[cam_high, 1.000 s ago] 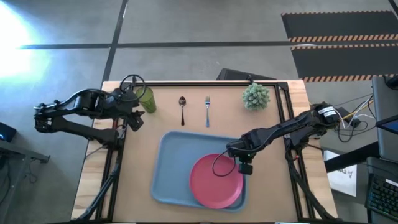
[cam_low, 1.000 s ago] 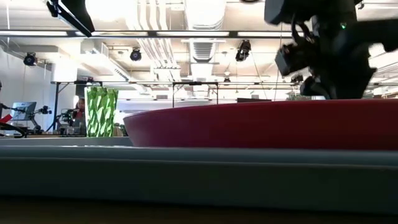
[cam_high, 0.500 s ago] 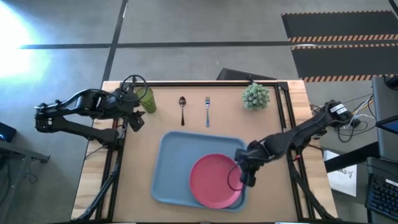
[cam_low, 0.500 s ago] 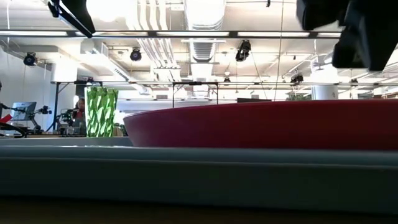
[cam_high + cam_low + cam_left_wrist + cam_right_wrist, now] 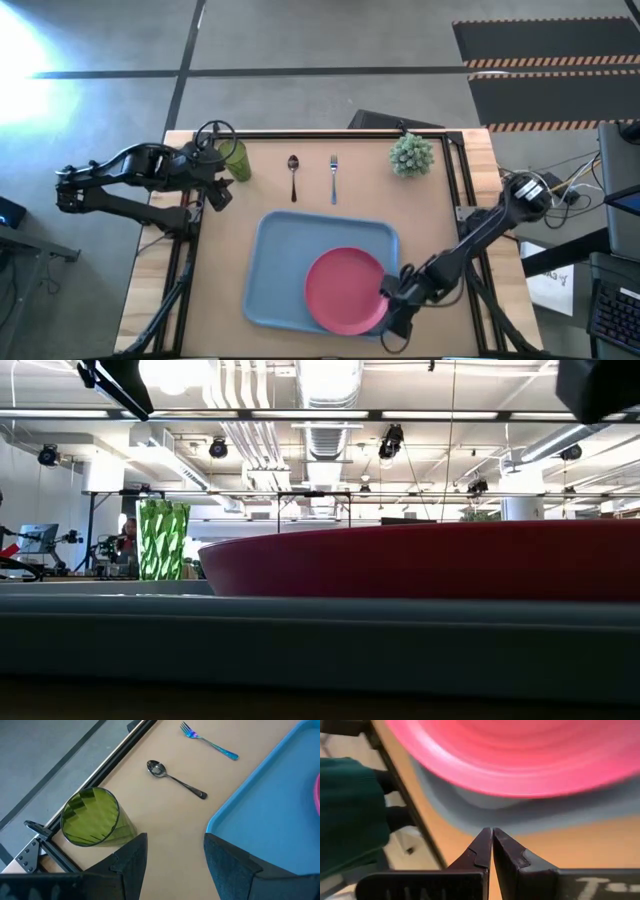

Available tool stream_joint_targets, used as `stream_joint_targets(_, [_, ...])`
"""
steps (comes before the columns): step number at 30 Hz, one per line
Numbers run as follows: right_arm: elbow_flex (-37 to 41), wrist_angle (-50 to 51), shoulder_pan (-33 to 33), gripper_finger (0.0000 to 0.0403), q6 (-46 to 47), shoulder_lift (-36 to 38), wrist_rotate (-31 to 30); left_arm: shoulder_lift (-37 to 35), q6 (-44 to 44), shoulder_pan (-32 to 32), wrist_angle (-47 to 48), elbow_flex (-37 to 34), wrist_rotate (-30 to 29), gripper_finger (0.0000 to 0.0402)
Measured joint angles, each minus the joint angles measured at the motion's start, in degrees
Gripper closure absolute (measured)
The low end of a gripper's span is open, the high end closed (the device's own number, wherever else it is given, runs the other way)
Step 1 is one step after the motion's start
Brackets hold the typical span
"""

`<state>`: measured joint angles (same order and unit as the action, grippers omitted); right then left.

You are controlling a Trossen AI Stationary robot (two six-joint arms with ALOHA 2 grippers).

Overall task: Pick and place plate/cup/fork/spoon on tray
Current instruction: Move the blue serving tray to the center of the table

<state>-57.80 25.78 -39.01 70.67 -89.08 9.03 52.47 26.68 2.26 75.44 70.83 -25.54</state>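
The pink-red plate lies flat in the near right part of the light-blue tray; it also shows in the low view. The green cup stands upright at the far left of the table. The spoon and the fork lie side by side beyond the tray. My right gripper is shut and empty, just off the tray's near right corner beside the plate's rim. My left gripper is open and empty, next to the cup.
A spiky pale-green potted plant stands at the far right of the table. Black rails run along the table's far and side edges. A dark green sleeve shows beyond the table's edge in the right wrist view.
My right gripper has gone from above the plate's far right rim toward the table's near edge, down to the tray's near right corner, and has left the low view. The plate has stayed where it was on the tray.
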Motion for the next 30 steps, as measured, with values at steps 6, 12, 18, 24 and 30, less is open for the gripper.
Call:
stream_joint_targets(6, [-0.1,-11.5,-0.5,0.0394,1.3,-6.1,-0.1,0.0,0.0,0.0,0.0,0.0,0.0,0.0223])
stream_joint_targets(12, [-0.1,-15.6,-0.7,0.0394,1.6,-9.7,0.0,0.0,0.0,0.0,0.0,0.0,0.0,0.0224])
stream_joint_targets(18, [-0.1,-14.6,-1.1,0.0394,1.3,-9.9,1.5,0.0,0.0,0.0,0.0,0.0,0.0,0.0223])
stream_joint_targets(24, [-0.1,-3.1,-1.9,0.0394,0.2,-7.3,2.0,0.0,0.0,0.0,0.0,0.0,-0.3,0.0224])
stream_joint_targets(30, [0.0,6.1,-2.0,0.0394,-1.8,-4.0,1.9,0.0,0.0,0.0,0.0,0.0,-0.4,0.0223])
